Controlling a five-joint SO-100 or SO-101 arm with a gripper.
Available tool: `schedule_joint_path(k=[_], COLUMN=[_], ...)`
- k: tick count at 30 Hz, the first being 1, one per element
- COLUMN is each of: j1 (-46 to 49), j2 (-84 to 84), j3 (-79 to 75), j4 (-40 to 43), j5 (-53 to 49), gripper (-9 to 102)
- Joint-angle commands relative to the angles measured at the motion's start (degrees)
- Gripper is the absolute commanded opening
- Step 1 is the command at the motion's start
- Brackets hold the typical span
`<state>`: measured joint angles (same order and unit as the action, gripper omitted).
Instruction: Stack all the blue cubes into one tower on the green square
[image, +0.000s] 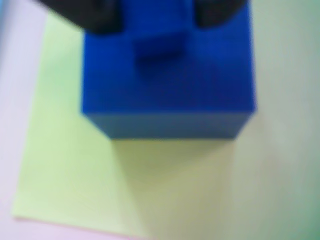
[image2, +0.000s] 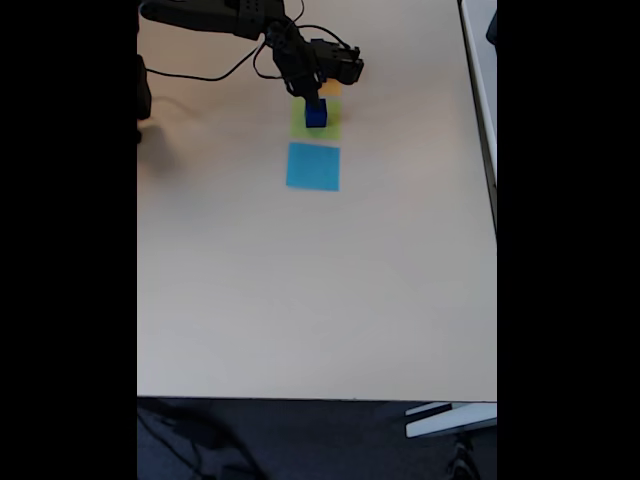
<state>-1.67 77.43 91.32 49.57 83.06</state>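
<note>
Wrist view, blurry: large blue cube (image: 170, 85) sits on the green square (image: 65, 165), near the square's middle, near and left margins of paper bare. A smaller blue cube (image: 160, 30) rests on its top face, sides roughly parallel to the big one. Black fingers (image: 100, 15) flank the smaller cube left and right, so gripper (image: 157, 22) seems clenched on it; contact not sharp.

Fixed view: stack's long axis vertical; tower (image2: 316, 111) stands on the green square near the table's (image2: 300, 300) far edge. Gripper directly above. Light-blue square (image2: 313, 166) just nearer, orange square (image2: 330, 88) behind.
</note>
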Motion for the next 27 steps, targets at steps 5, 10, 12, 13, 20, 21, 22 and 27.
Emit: schedule_joint_path(k=[5,10,12,13,20,21,22,27], j1=[-0.2,-0.3,-0.3,-0.3,-1.6,-1.8,-2.1,-3.3], j2=[4.0,4.3,4.6,4.7,4.6,4.0,3.8,3.2], j3=[-0.3,-0.5,-1.5,-2.1,-9.4,-11.4,-12.8,-16.4], j4=[-1.2,-1.2,-0.8,-0.6,6.1,8.0,9.4,12.3], j5=[0.3,0.1,-0.2,-0.2,2.2,2.6,3.2,5.4], gripper=[6,6,6,6,6,6,6,6])
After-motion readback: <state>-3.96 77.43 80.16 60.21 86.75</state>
